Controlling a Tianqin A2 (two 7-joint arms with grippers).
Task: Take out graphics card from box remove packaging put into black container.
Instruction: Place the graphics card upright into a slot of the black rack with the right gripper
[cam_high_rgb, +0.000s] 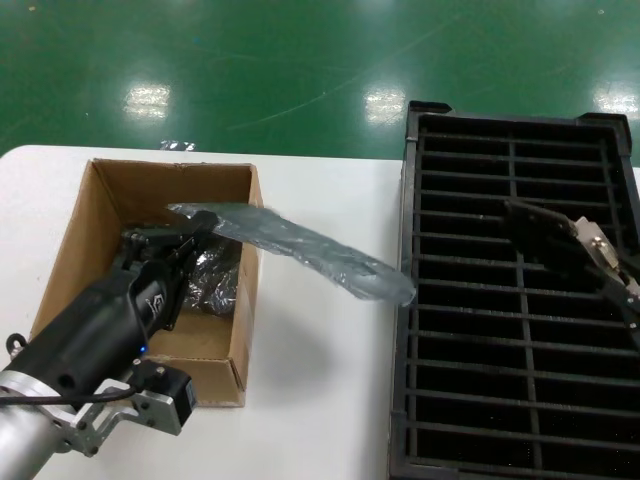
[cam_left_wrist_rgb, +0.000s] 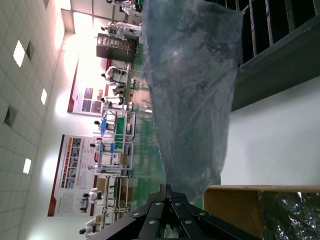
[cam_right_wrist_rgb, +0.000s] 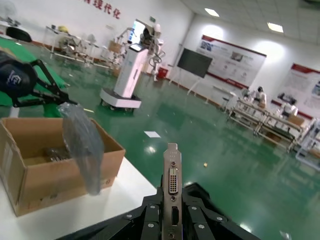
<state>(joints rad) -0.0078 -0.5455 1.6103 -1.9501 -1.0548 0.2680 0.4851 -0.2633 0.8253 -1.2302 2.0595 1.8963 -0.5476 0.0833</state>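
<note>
Two claws busy, left claw (cam_high_rgb: 196, 226) clamped on packaging (cam_high_rgb: 300, 247) over box (cam_high_rgb: 70, 262), right claw (cam_right_wrist_rgb: 172, 220) clamped on graphics card (cam_right_wrist_rgb: 172, 187).

Little legible text anywhere; red characters on far wall (cam_right_wrist_rgb: 104, 8) read 现代化; wall posters (cam_left_wrist_rgb: 70, 175) unreadable; logo on left gripper (cam_high_rgb: 152, 297) housing indistinct

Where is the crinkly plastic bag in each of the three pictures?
Head view: the plastic bag stretches from the left gripper over the cardboard box toward the black tray.
Left wrist view: bag fills the middle.
Right wrist view: bag hangs before the box.
Shared landmark: the box.
</note>
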